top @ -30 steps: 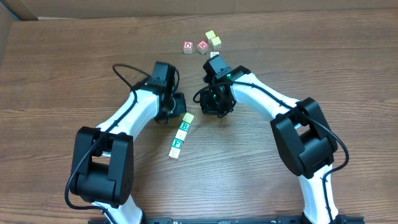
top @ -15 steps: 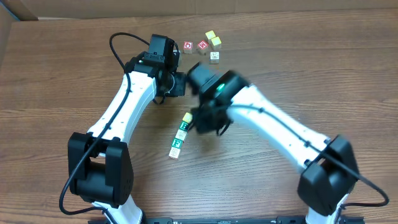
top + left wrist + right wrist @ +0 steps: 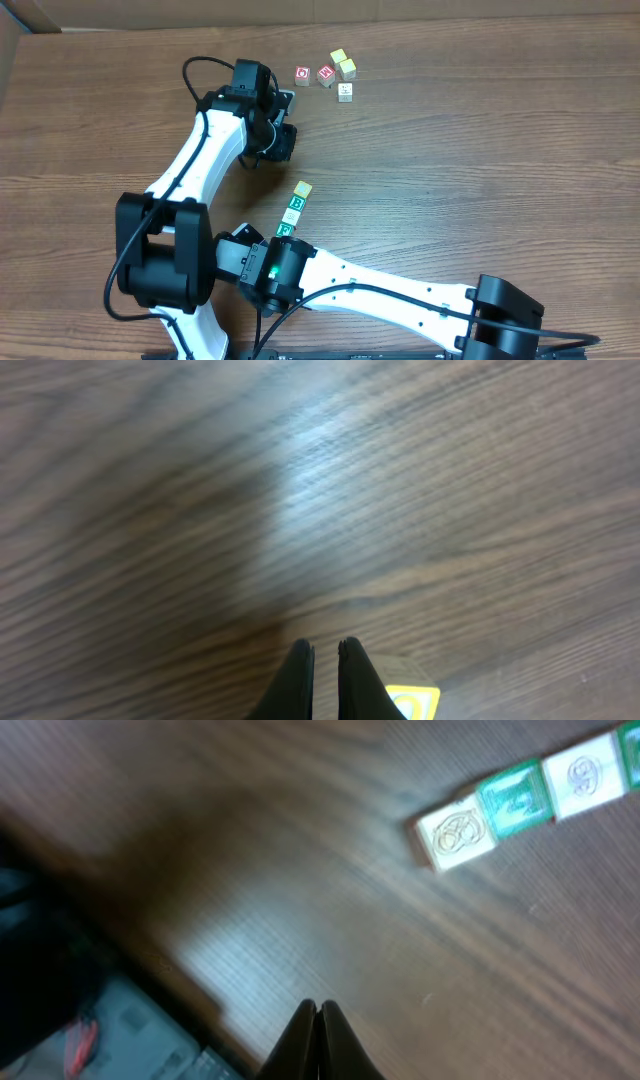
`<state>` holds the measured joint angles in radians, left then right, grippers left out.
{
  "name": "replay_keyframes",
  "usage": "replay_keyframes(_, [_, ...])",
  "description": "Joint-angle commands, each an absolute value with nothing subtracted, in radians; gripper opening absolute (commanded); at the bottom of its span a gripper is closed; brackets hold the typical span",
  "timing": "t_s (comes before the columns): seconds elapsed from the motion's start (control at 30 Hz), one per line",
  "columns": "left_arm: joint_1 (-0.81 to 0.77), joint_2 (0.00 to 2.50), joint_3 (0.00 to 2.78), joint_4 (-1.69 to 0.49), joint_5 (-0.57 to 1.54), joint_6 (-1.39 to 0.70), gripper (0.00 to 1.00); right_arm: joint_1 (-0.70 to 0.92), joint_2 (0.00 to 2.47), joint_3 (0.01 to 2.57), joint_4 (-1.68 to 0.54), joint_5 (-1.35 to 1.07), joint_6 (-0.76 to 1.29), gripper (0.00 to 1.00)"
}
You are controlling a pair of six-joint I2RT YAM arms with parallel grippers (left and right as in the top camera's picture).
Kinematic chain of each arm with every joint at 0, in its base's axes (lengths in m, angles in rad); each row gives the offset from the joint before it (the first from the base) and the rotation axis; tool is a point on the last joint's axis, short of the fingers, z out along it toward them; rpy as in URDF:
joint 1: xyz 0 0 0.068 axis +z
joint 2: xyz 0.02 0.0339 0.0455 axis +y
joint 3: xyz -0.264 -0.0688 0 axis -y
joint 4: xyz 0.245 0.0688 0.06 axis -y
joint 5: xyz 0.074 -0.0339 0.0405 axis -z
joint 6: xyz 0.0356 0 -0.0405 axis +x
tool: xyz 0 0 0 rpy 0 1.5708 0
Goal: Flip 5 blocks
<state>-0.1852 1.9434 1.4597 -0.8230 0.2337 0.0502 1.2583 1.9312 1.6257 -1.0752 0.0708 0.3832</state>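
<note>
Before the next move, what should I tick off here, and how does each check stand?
1. Left end effector empty: ok, shut on nothing.
2. Right end effector empty: ok, shut on nothing, short of the row.
3. An end effector open for a grasp: not ok, both are shut.
4. Row of blocks in line: ok where visible, but its lower end runs under the right arm in the overhead view.
5. Yellow-faced block clear of the left fingers: ok, the fingers are well above it.
6. Red-printed cubes apart from the row: ok.
</note>
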Motion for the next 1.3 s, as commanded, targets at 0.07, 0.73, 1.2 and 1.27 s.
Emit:
replay_keyframes(0.07, [-0.179,2.004,1.478,-0.799,0.334,0.16,0.04,1.245,1.926,1.479,-0.952,0.123,0.326,0.04])
replay_keyframes(0.73, [-0.142,2.033,1.478,-0.813,0.405,0.299,0.04,1.132,1.926,1.368,-0.843,-0.013,0.243,0.04])
replay_keyframes(1.2, [-0.142,2.035,1.475,-0.855,0.498,0.425,0.04,1.086,1.927,1.327,-0.727,-0.288,0.077,0.04])
replay_keyframes(1.27, [-0.142,2.037,1.475,-0.856,0.495,0.428,0.04,1.076,1.927,1.309,-0.712,-0.291,0.077,0.04])
